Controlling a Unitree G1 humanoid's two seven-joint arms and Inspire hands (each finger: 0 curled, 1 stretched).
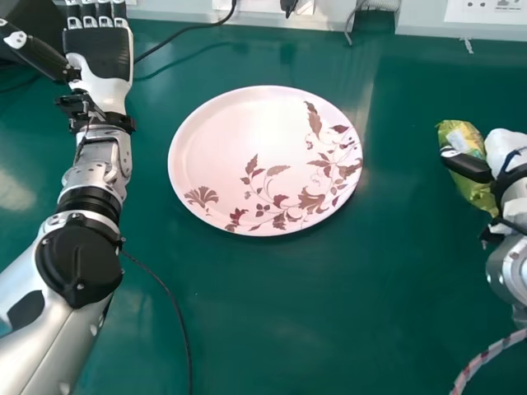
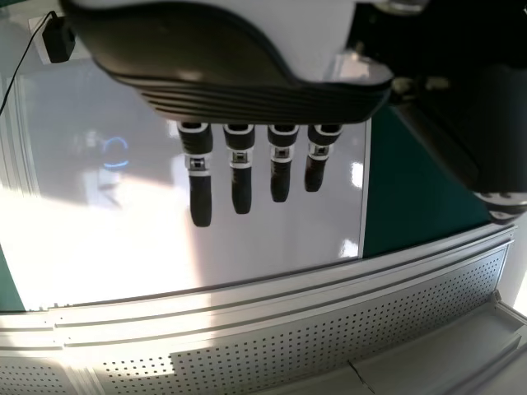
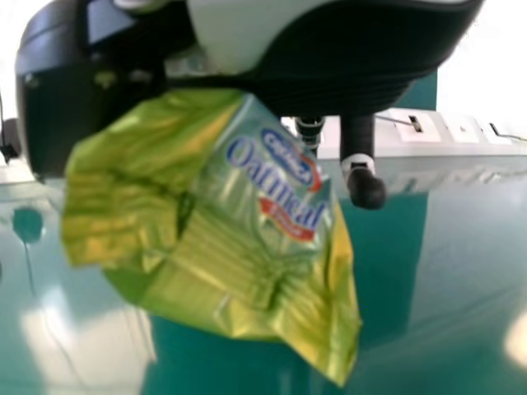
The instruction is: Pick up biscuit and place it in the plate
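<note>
Biscuit packet (image 3: 222, 255) pinched in the right hand (image 1: 469, 166), frame right; next, carry it over the plate (image 1: 239, 140). Left hand (image 1: 99, 53) straight-fingered, empty.

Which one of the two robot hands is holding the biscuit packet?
The right hand: it grips the green-yellow biscuit packet, while the left hand holds nothing, its fingers straight.

left arm (image 1: 78, 263) extended | left hand (image 1: 100, 54) open, fingers straight | right hand (image 1: 466, 164) pinching
</note>
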